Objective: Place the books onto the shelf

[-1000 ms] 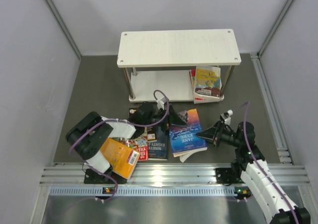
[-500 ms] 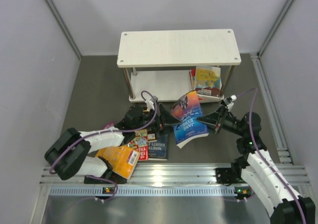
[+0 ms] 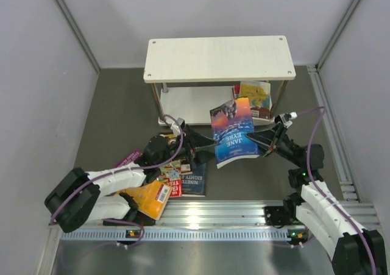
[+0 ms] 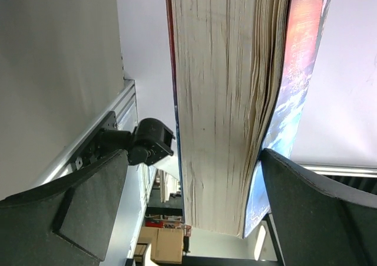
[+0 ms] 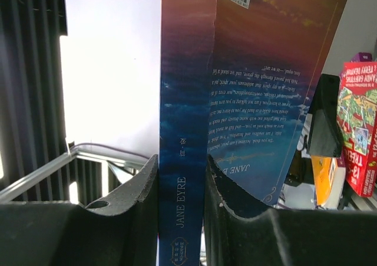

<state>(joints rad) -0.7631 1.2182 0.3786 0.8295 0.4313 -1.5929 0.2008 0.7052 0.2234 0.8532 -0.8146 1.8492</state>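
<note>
The right gripper [image 5: 181, 160] clamps the spine of a blue-and-orange paperback [image 3: 233, 133] lettered "JANE EYRE"; the left gripper [image 4: 193, 154] stands spread wide astride its page edges, seemingly not touching.

"JANE EYRE" on blue book [image 3: 232, 135] cover + spine; "13 TREE…", "ANDY GRIFFITHS", "TERRY DENTON" on red book [image 5: 356, 124]; "NINETE…" on dark book [image 3: 194, 180].

Jane Eyre book [image 3: 233, 133], mid-frame, blocks the left edge of the stored books [image 3: 260, 96], which also tuck under the top board of the shelf [image 3: 219, 58]. Lower left, the left arm [image 3: 119, 177] covers part of the pile [image 3: 194, 180]. Right wrist view: back-cover print too small to read.
</note>
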